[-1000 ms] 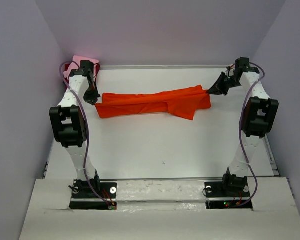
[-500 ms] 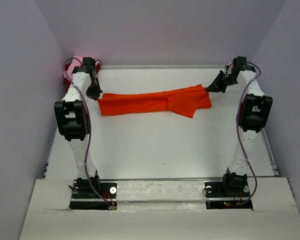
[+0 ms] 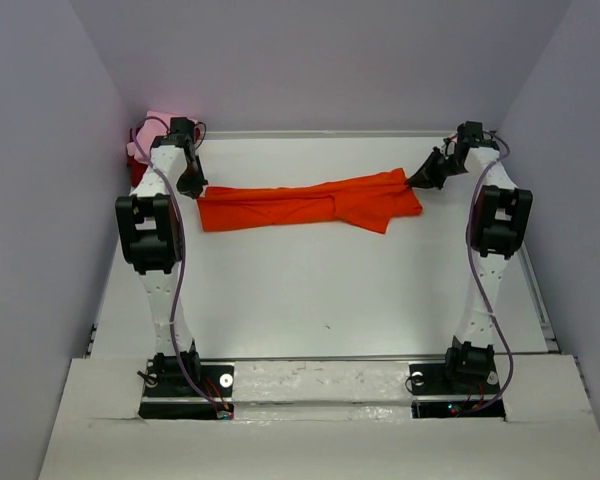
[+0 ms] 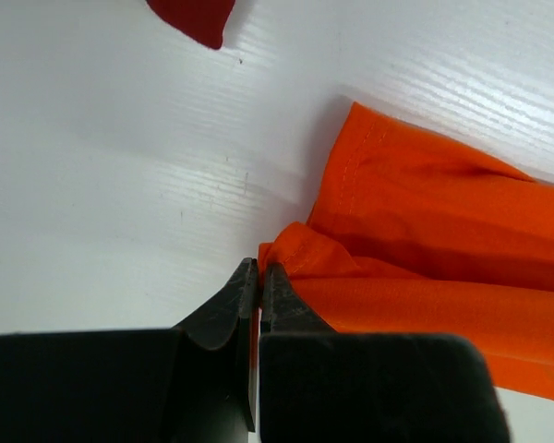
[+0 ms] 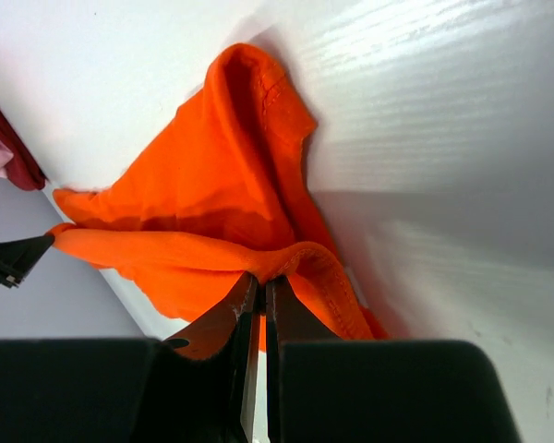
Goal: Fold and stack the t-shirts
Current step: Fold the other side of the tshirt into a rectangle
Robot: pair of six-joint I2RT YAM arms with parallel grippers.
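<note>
both left tool (image 4: 258,269) and right tool (image 5: 259,279) clench the long, bunched orange-red t-shirt (image 3: 305,204).

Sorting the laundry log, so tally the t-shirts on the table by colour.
orange-red t-shirt: 1
light pink t-shirt: 1
dark red t-shirt: 1
Total: 3

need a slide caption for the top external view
The orange-red t-shirt stretched over the white table, one end pinched by the left gripper, the other by the right gripper
</note>
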